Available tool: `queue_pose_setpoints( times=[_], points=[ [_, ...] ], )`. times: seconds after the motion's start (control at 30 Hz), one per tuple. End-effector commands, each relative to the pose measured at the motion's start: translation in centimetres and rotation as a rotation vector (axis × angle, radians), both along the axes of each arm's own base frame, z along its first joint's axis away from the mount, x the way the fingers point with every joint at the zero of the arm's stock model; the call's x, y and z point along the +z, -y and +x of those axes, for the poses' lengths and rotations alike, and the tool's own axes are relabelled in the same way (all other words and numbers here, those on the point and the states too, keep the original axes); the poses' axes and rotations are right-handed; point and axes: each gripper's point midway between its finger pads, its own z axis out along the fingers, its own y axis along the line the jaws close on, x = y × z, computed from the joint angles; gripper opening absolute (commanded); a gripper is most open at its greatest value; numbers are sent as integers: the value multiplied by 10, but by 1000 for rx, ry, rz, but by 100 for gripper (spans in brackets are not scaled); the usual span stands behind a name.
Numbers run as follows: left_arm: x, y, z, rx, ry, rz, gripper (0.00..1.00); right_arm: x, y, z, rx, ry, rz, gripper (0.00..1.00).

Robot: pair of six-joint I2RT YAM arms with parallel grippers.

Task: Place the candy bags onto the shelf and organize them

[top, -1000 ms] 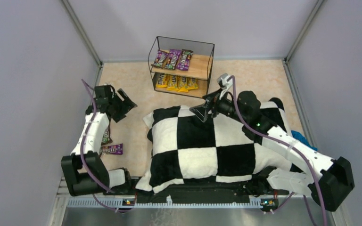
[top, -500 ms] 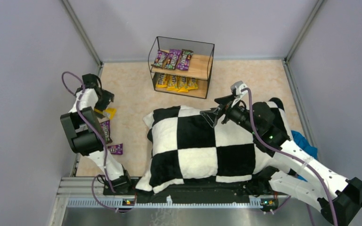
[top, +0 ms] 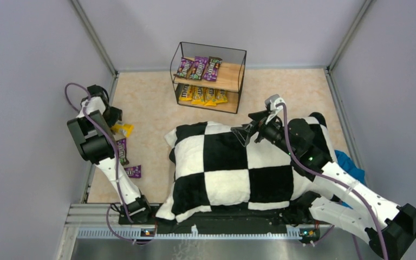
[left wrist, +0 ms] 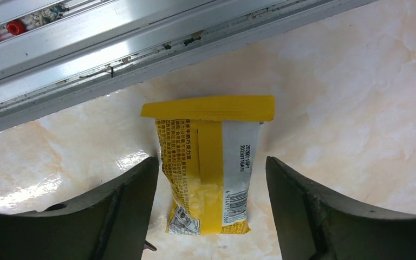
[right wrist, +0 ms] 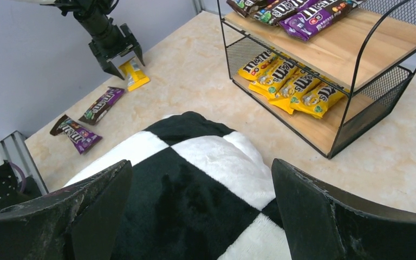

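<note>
- Two grippers are working here. My left gripper is hanging low over the marbled tabletop, near the left wall, and my right gripper is hovering above the checkered cushion.
- My left jaws are standing wide, one finger on each side of a yellow candy bag. They are not pressing on it.
- That bag is lying flat with its printed back and barcode facing up. Its sealed end is pointing toward the aluminium rail at the table's edge.
- My right jaws are also gaping wide and are carrying nothing.
- Two more loose bags are lying on the tabletop nearer my left arm's base: a dark brown bag and a purple bag, close together but not touching.
- The shelf is standing at the far side of the table, beyond the cushion.
- Three purple and dark bags are lying side by side on its upper board.
- A row of yellow bags is lying on its lower board.
</note>
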Motion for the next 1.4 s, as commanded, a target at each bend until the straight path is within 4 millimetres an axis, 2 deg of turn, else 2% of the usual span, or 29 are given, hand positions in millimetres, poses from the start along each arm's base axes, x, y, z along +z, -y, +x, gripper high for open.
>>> queue_pose_setpoints(
  times=[0.0, 0.1, 0.2, 0.43, 0.57, 0.67, 0.8, 0.93, 1.07, 1.23, 1.37],
  points=[
    [-5, 4, 1, -8, -2, -26, 76, 6, -4, 4, -3, 24, 6, 99],
    [-8, 10, -6, -7, 9, -34, 67, 4, -6, 7, -6, 13, -4, 99],
    [0, 15, -4, -23, 58, -39, 60, 2, -7, 11, -10, 1, -17, 99],
    [16, 36, 19, -115, 190, -139, 49, 10, -12, 16, -2, -30, -48, 99],
    [38, 51, 33, -177, 295, -210, 46, 9, -16, 14, 19, -54, -50, 99],
    [61, 71, 42, -244, 395, -289, 44, 10, -18, 14, 27, -68, -47, 99],
    [94, 100, 42, -307, 519, -415, 43, 9, -25, 16, 39, -109, -37, 99],
    [127, 140, 28, -351, 659, -602, 43, 2, -39, 20, 69, -172, -5, 99],
    [165, 182, 3, -442, 796, -747, 45, -3, -62, 23, 126, -252, 59, 99],
    [185, 221, -37, -553, 825, -822, 45, -15, -108, 17, 200, -253, -15, 99],
    [201, 254, -65, -621, 879, -832, 46, -10, -147, 7, 256, -191, 12, 99]
  ],
)
